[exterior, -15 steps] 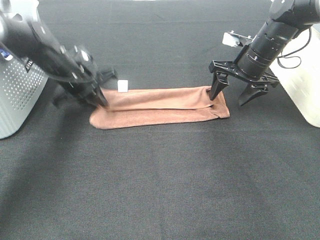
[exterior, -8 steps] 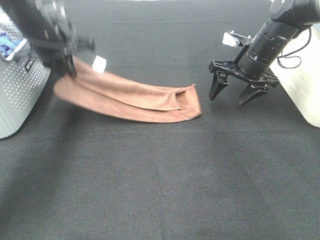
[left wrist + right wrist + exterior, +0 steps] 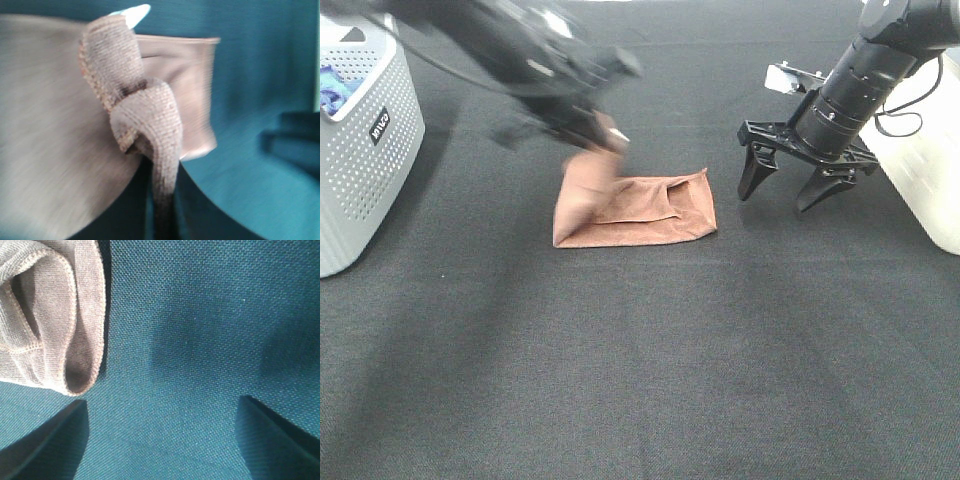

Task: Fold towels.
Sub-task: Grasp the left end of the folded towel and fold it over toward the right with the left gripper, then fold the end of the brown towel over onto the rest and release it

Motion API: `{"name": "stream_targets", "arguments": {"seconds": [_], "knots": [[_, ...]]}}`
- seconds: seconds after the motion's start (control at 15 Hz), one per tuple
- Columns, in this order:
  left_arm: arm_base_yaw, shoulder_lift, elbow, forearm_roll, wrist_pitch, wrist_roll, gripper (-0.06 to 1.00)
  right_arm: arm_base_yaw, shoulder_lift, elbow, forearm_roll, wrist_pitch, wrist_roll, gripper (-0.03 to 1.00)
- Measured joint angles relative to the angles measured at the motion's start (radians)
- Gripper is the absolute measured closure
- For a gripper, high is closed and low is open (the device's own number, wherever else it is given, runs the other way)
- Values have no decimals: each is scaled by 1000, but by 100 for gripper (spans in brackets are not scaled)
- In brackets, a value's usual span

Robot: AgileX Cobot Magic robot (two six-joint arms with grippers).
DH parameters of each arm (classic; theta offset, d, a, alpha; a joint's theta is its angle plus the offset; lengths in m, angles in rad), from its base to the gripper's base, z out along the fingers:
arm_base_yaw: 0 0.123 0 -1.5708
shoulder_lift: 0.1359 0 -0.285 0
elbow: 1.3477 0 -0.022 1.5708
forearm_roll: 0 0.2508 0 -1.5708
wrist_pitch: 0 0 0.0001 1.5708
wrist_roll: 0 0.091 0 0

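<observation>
Towel: soft terracotta towel [image 3: 650,208], part-folded on the black table [image 3: 640,380], well right of the white basket [image 3: 370,170].
Left gripper [image 3: 607,138]: blurred, apparently clamped on a lifted corner, basket side.
Right gripper [image 3: 798,187]: spread wide, empty, beyond the towel's far end.
Handling: light and limp; likely best pinched at the stitched corners.

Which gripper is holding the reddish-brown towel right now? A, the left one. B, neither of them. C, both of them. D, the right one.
A: the left gripper has one end of the towel pinched and lifted, while the right gripper stands open over the black mat beside the towel's edge, gripping nothing.
</observation>
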Motion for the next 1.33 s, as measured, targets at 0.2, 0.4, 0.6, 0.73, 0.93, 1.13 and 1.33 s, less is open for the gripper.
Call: {"name": "stream_targets", "arguments": {"seconds": [0.2,0.4,0.6,0.73,0.93,1.13,1.33], "knots": [[-49,116,-152,-19,-16,-54,89,0,0,0,0,3,0,21],[-93,192,-255,-43,-29,-78,51,0,0,0,0,3,2,21],[-105,195,-263,-99,-79,-78,27,0,0,0,1,3,8,21],[-105,195,-264,-170,-119,-50,22,0,-5,0,2,3,9,21],[-76,176,-264,-200,-123,131,21,0,-47,0,99,2,-30,21],[24,97,-264,-162,-123,208,21,0,-60,0,399,30,-198,21],[124,36,-265,-144,-118,213,21,0,-16,0,782,82,-440,21]]}}
